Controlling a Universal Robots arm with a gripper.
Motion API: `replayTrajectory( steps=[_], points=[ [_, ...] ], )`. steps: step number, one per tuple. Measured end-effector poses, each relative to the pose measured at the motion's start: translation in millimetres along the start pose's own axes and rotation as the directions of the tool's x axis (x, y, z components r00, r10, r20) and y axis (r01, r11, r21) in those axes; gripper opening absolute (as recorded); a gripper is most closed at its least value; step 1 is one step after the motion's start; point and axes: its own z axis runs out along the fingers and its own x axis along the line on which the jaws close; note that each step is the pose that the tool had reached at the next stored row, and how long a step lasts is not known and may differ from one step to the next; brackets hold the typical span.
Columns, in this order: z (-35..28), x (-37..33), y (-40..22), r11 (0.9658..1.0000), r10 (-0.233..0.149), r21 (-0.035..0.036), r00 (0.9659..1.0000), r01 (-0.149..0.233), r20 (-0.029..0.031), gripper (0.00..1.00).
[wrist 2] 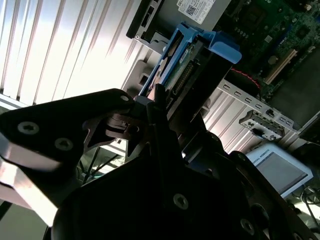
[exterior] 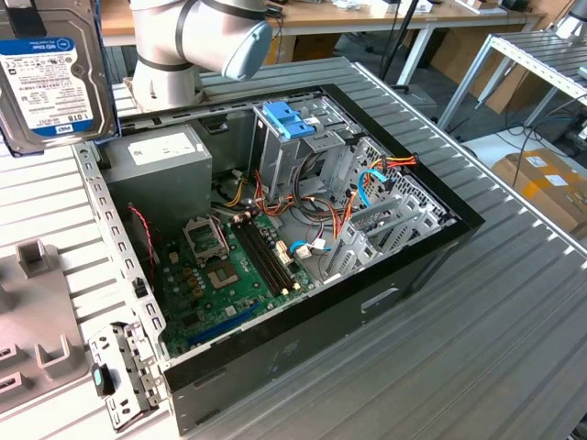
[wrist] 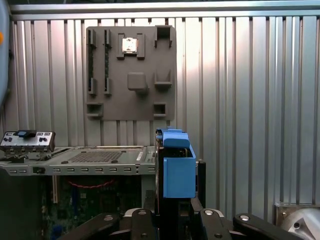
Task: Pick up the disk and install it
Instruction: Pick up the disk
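disk (exterior: 50,78): was held up off the worktop (exterior: 477,348) at the exterior view's upper left, white-and-blue label facing that camera, outside the computer case (exterior: 367,302).
carrier rail (wrist: 177,170): light blue, framed the disk's edge; stood edge-on in the first wrist view.
end effector (wrist: 172,217): was closed on the disk, a black finger on each flat side, as seen in both wrist views.
computer case: lay open on its side on the worktop, motherboard (exterior: 220,275) facing up, power supply (exterior: 156,151) in the corner nearest the disk.
drive cage (exterior: 275,170): tall metal frame inside the case, a blue bracket (exterior: 289,119) on top.
fixture plate (wrist: 130,75): grey, lay flat on the ribbed worktop beside the case.
arm (exterior: 202,37): its grey-and-blue joint sat behind the case.
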Motion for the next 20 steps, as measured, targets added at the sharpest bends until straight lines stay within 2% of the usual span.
replayTrajectory(
  steps=[9, 11, 14, 18, 20],
  points=[
    [0.6, -0.4, -17.3, 1.0, 0.0, -0.0001, 1.0, 0.0, 0.0, 0.35],
    [0.9, -0.5, -25.1, 1.0, 0.0, -0.0001, 1.0, 0.0, 0.0, 0.35],
    [1.2, -0.6, -30.8, 1.0, 0.0, 0.0, 1.0, 0.0, 0.0, 0.35],
    [1.9, -1.0, -51.2, 1.0, 0.0, -0.0001, 1.0, 0.0, 0.0, 0.35],
    [2.2, -1.1, -58.7, 1.0, 0.0, 0.0, 1.0, 0.0, 0.0, 0.35]
  ],
)
